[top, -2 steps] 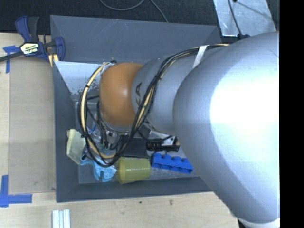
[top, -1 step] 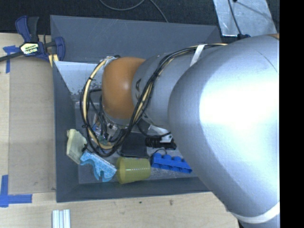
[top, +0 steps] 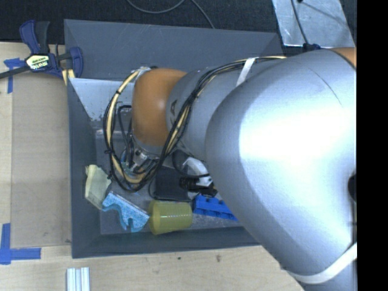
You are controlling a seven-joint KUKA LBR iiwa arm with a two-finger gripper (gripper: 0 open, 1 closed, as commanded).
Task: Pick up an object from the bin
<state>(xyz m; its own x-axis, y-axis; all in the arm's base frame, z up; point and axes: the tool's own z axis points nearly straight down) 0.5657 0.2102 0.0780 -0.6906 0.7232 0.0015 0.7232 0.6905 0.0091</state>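
Apparently leaning low to reach items crowded along the grey metal bin's (top: 182, 47) near wall, the gripper (top: 136, 161) sits between a pale yellow crumpled piece (top: 96, 185) and a flat black pad (top: 168, 185); its opening is cable-hidden, cannot tell.

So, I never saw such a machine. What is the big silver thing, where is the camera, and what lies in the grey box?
The silver shape is a robot arm, reaching in from the right. The camera looks down from above on a grey metal bin. Under the arm's orange cover, its claw hangs low in the bin. Near it lie a flat black thing, a pale yellowish piece, a light blue piece, an olive-yellow cup on its side and a blue block. Whether the claw holds anything cannot be seen.
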